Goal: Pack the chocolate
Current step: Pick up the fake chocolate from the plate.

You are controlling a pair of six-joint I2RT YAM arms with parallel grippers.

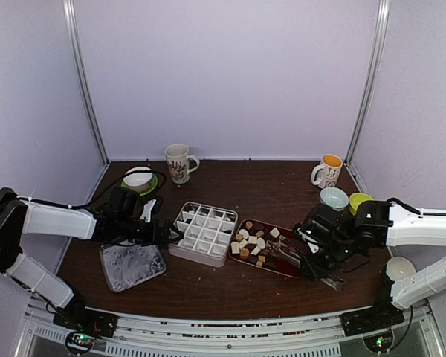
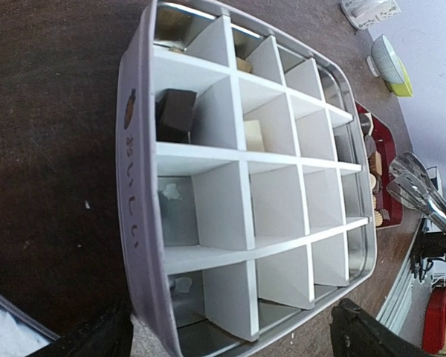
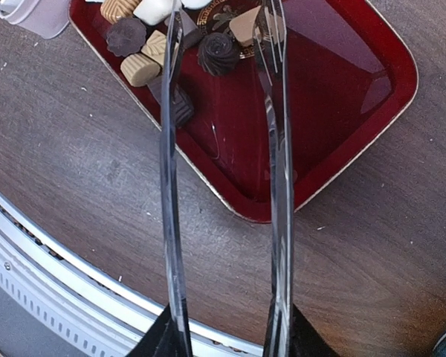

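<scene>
— Where's the chocolate [image 1: 253, 242] now?

— Mostly bunched at the left end of the tray [image 3: 334, 97], beside the box [image 2: 137, 186]. A few bits are in the box already: a dark cube [image 2: 177, 111] in one cell, a cream piece [image 2: 254, 135] in the next one along. Most cells look bare.

— And the claws?

— The right claw [image 3: 224, 341] is clamped on the tongs [image 3: 167, 186], squeezing them only partway. The blades stand apart over the pile, with a dark swirl [image 3: 219, 52] between them, not pinched as far as I can see. The left claw [image 1: 167, 232] is spread wide at the box's left side. Whether it touches the wall, I can't tell.

— Tricky things to lift, I'd say.

— Light, and hard enough, but smooth. The round ones would likely roll or squirt out of metal blades. I'd take each piece across its middle, low down, blades flat on opposite sides. The cubes offer good flat faces. Squeeze gently, since too much could chip or dent one.

— And they sit close together.

— Yes, so a blade may nudge a neighbour. An outer piece looks the easier pick.
</scene>
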